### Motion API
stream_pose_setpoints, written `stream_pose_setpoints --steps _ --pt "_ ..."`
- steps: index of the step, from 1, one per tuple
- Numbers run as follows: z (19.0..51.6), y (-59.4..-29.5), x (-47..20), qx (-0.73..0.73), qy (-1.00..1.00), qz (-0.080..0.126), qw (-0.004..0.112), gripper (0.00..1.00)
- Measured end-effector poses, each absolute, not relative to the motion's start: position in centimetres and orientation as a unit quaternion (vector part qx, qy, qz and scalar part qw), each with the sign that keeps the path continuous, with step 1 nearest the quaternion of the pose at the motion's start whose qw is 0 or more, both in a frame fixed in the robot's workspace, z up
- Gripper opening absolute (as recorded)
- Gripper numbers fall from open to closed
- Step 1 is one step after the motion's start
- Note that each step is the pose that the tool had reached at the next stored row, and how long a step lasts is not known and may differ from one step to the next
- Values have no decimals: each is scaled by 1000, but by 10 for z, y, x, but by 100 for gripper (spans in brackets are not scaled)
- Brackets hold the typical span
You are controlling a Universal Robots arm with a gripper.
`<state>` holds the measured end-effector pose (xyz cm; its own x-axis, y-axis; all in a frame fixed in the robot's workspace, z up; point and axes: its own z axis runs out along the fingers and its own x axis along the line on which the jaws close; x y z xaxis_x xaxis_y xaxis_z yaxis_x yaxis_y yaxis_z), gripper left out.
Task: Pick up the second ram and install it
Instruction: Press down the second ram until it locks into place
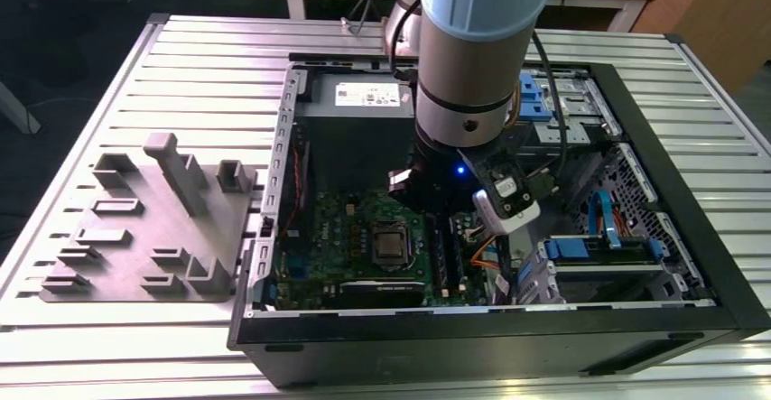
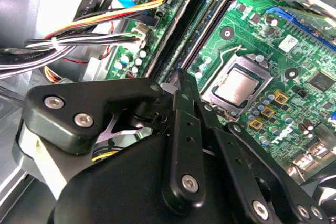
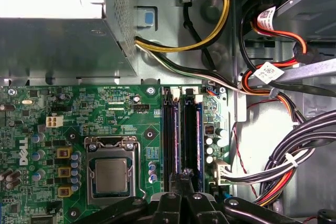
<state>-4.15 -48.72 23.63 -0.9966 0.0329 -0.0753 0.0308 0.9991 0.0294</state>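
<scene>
- Second ram: you cannot single it out for certain. No green stick shows between the tips of the end effector (image 3: 184,178). In both wrist views those tips sit together with no gap to see, so read it as closed. It is closed on nothing.
- Directly under the tips run the four memory slots (image 3: 172,140), side by side on the green motherboard (image 3: 79,114). All read as long dark strips, and stick and socket cannot be told apart. My judgement is that the ram stands in one of them.
- That puts you in the installing half of the job, not the picking-up half. In the exterior view the arm reaches inside the computer case (image 1: 482,339), well apart from the grey fixture block (image 1: 144,228) on the bench (image 1: 205,52).
- Any move from here calls for a square, straight-down line along the slot and even pressure, since a tilt would likely bind one end. Check the white end clips (image 3: 169,96) first, because whether they are open does not show.
- Near the slots on one side sits the processor socket (image 3: 111,174), and on the other the cable bundle (image 3: 294,150). Keep clear of those wires.
- Farther off, the grey power supply box (image 3: 58,45) sits at the case's end.
</scene>
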Motion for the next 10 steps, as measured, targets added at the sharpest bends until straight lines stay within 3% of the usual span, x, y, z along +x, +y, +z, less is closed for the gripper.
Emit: stream_pose_setpoints --steps 10 --pt "236 -481 -42 16 999 14 38 7"
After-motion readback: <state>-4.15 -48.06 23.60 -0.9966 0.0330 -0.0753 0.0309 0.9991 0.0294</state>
